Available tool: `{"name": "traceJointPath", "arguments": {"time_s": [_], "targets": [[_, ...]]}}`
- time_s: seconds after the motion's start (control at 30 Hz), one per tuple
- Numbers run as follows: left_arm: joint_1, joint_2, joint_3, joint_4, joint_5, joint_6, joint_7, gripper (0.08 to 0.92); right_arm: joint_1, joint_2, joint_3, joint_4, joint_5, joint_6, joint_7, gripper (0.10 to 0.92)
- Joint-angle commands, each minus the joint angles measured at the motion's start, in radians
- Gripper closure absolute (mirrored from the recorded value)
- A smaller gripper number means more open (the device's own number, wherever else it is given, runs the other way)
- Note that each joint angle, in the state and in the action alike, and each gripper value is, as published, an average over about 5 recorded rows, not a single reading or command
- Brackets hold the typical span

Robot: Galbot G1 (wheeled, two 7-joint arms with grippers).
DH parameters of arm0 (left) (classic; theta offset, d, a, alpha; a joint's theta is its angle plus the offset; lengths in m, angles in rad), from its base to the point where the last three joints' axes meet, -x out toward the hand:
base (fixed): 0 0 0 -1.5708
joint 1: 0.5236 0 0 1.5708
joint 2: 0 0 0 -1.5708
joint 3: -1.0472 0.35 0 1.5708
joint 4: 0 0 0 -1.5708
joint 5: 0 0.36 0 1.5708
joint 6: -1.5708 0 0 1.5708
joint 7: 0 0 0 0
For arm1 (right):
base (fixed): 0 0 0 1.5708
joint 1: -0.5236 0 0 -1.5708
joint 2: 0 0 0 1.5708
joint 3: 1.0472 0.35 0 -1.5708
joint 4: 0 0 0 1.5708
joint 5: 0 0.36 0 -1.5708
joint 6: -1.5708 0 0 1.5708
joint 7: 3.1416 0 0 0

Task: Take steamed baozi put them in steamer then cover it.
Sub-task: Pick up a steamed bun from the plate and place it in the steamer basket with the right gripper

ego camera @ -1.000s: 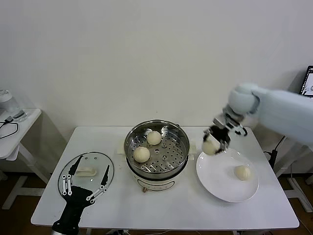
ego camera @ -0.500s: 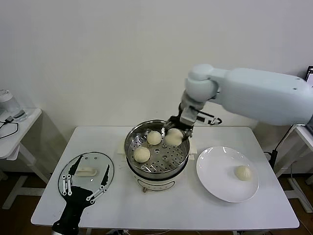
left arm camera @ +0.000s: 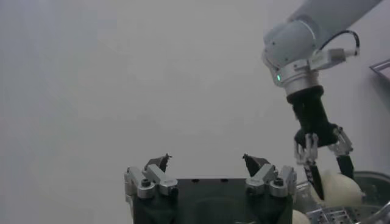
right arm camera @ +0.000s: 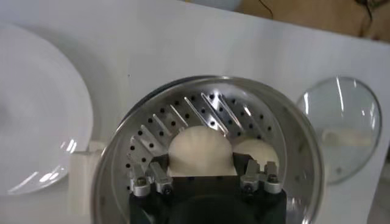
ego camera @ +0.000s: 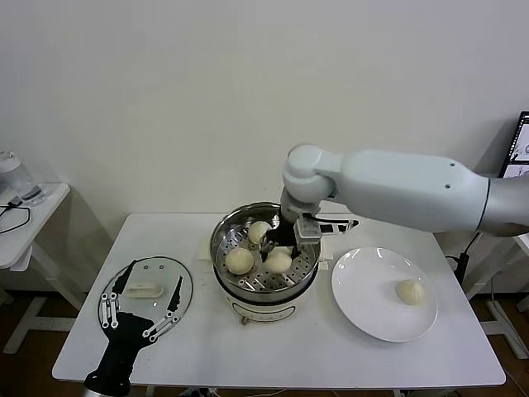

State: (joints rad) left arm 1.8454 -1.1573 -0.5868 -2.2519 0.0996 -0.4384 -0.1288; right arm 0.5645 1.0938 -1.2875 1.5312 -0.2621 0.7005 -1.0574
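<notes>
1. Head view. Right gripper (ego camera: 279,248) is down inside the steamer (ego camera: 266,256), fingers pinching a baozi (ego camera: 278,261) that sits at or just above the perforated tray. A second ago this same bun hung over the plate (ego camera: 384,294); half a second ago it was at the steamer's far rim. So: the carry is over, placement is under way. Two other buns lie on the tray, one at the back (ego camera: 259,231), one on the robot's left side (ego camera: 240,261). A fourth bun (ego camera: 410,291) lies alone on the plate.
2. Head view, other arm. Left gripper (ego camera: 140,310) is parked high over the cover (ego camera: 146,295), which lies flat on the table (ego camera: 273,360) left of the steamer. Fingers spread wide, holding nothing; near-unchanged over the second.
3. Left wrist view. Own fingers (left arm camera: 156,175) splayed apart, empty. Farther off, the right gripper (left arm camera: 326,171) is seen with the bun (left arm camera: 336,187) between its fingers, at the steamer rim (left arm camera: 372,178).
4. Right wrist view. Bun (right arm camera: 200,150) gripped between the fingers (right arm camera: 157,176), directly over the tray (right arm camera: 207,115); one more bun (right arm camera: 259,153) just beside it. Cover (right arm camera: 339,126) and plate (right arm camera: 42,140) flank the steamer.
5. Judgement. Third bun is about to be released; one remains to fetch, then the cover goes on.
</notes>
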Motion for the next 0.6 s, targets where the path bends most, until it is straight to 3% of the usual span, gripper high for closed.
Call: {"name": "traceJointPath", "arguments": {"time_s": [0.03,0.33,0.6], "targets": [[0.001,0.001,-0.002,-0.001,-0.003,0.001,0.000,0.177,-0.070,0.023,0.014,0.000,-0.094,0.072,0.018,0.313],[0.000,-0.002,-0.007,0.001,-0.007,-0.004,-0.002,0.177,-0.076,0.037,0.009,-0.009,-0.098,0.071,-0.009,0.299],[-0.005,-0.003,-0.007,0.004,-0.007,-0.007,-0.005,0.177,-0.079,0.034,0.027,-0.009,-0.119,0.062,-0.011,0.207]]}}
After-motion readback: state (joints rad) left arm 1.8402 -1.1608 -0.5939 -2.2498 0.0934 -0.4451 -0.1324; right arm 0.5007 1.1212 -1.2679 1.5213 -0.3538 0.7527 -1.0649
